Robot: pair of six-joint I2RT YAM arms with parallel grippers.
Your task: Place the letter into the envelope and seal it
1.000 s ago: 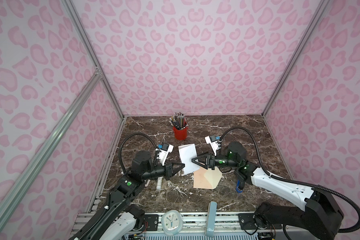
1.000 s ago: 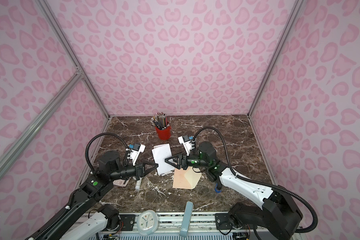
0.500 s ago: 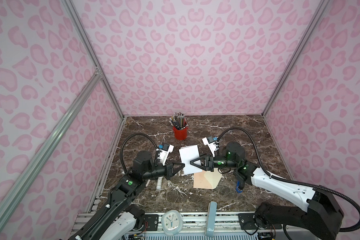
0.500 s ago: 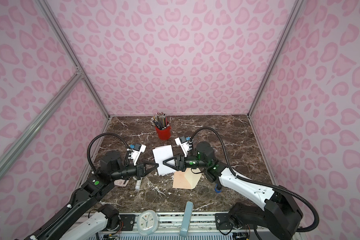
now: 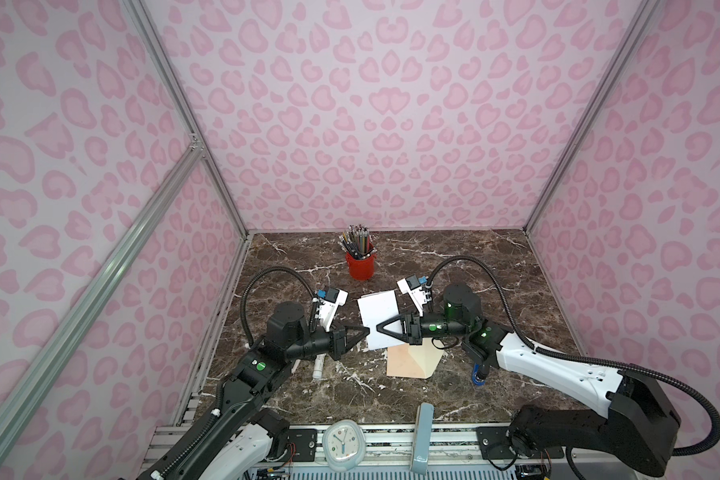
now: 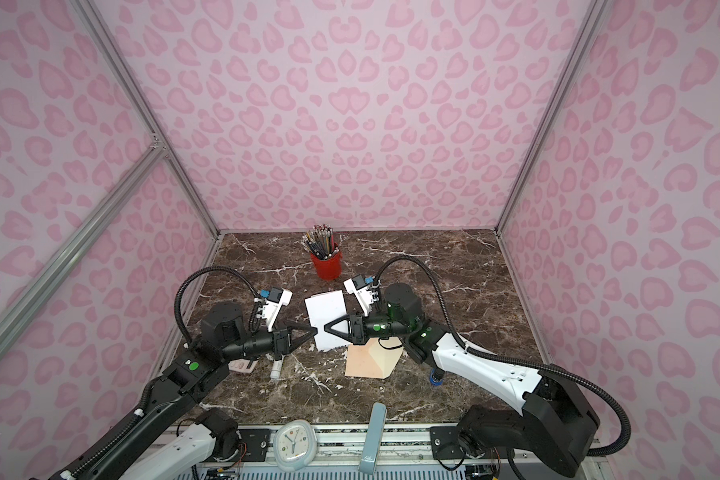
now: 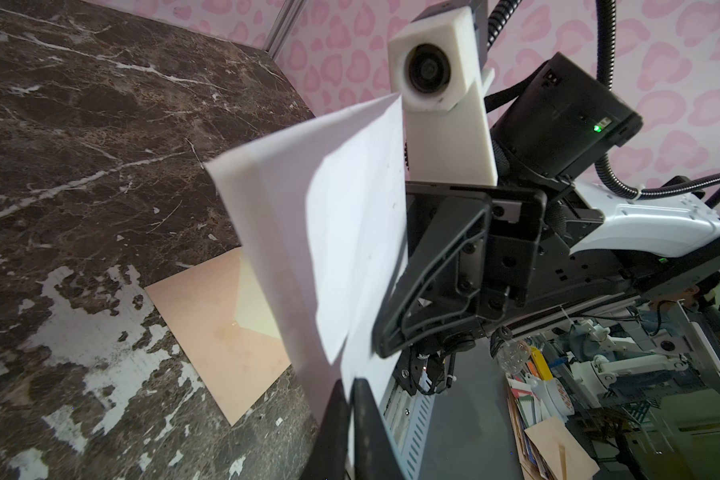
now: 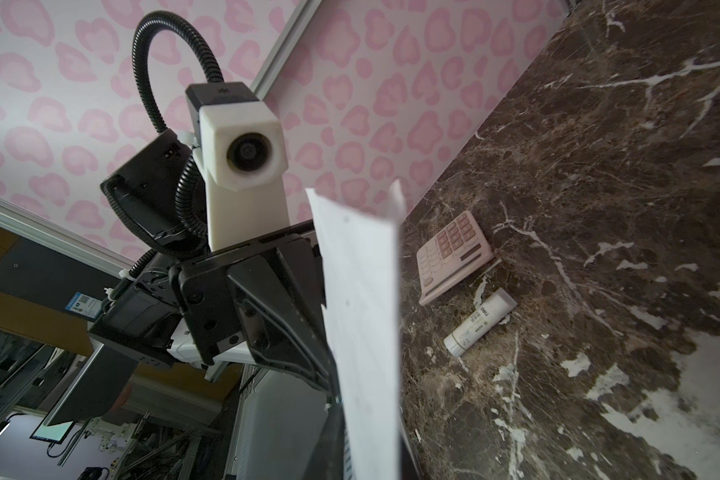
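Letter (image 5: 378,309) outside envelope (image 5: 404,363), pinched by left fingers (image 5: 358,331) and right fingers (image 5: 382,328), pencils (image 5: 356,241) in red cup (image 5: 360,266)

Tabletop (image 5: 454,257): dark brown marble pattern with white veins and pale worn patches, walled on three sides.
12 o'clock: a red cup (image 5: 361,264) stands upright near the far edge, packed with pencils (image 5: 356,241).
Near centre, toward 5 o'clock: the envelope (image 5: 402,363) lies flat, peach-pink, its paler cream pointed flap on the side toward 3 o'clock.
8 o'clock: a white glue stick (image 5: 319,369) lies on its side, well apart from the envelope.
8 o'clock, further out: a pink calculator (image 6: 242,365) lies flat, keys up, just beside the glue stick and not touching it.
4 o'clock: a small blue object (image 5: 478,376), too hidden to identify.
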